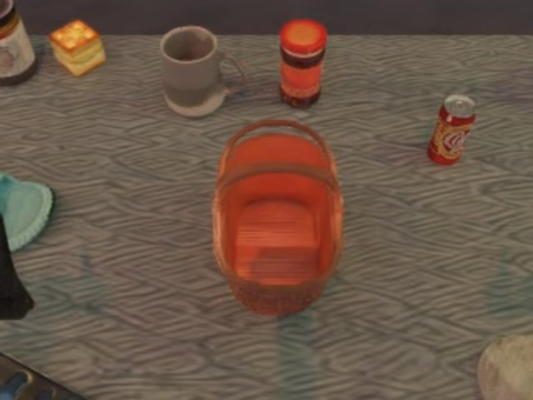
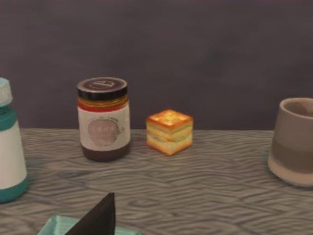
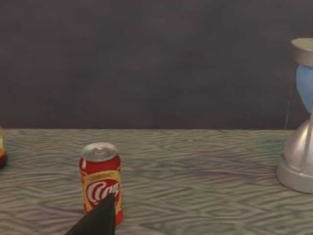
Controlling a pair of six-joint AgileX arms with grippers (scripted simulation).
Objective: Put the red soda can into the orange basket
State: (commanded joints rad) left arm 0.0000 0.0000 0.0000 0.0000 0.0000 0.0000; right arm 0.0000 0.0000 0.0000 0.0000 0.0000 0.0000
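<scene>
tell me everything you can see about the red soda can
The red soda can is a small slim cylinder with a silver top and a yellowish band bearing a red and white logo. It looks like metal, undented, standing upright on the table at the right side, right of the orange basket and apart from it. Nothing but the table touches it.

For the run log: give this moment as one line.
red soda can: upright, table right, untouched | orange basket: centre, empty | left arm: parked at left edge | right arm: not in top view
</scene>
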